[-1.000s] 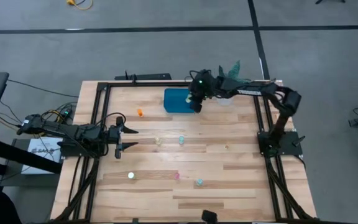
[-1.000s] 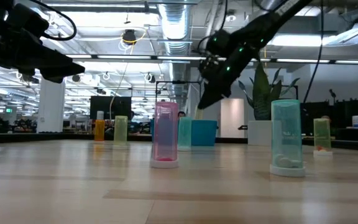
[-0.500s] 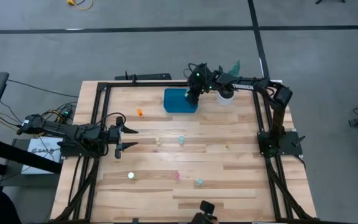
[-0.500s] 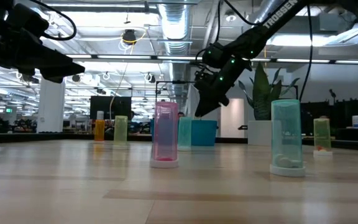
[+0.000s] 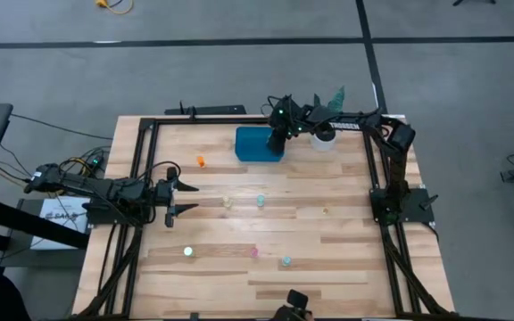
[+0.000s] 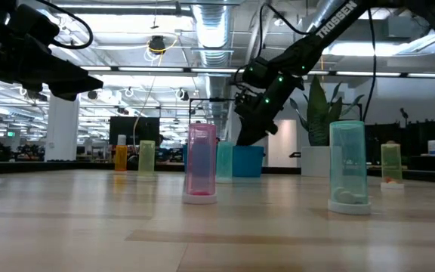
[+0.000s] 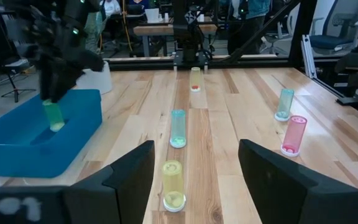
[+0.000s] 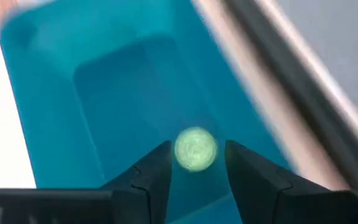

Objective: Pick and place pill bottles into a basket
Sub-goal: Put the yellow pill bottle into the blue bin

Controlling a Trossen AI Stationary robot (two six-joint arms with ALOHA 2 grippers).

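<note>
I'm working in what looks like an open-plan robotics lab or industrial office: a wooden worktop [image 5: 257,223] in a black metal frame [image 5: 141,178] stands on grey floor [image 5: 239,80], with exposed ceiling ducts [image 6: 210,23] and strip lights overhead, office chairs [image 7: 334,43] and desks behind, and people [image 7: 110,6] seated far off.

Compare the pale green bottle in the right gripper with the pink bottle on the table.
The pale green bottle hangs between the right gripper's fingers over the basket; the pink bottle stands free on the table. The green one sits at the table's far edge in the high view, the pink one near its front edge. Both are small, upright, translucent cylinders.
</note>
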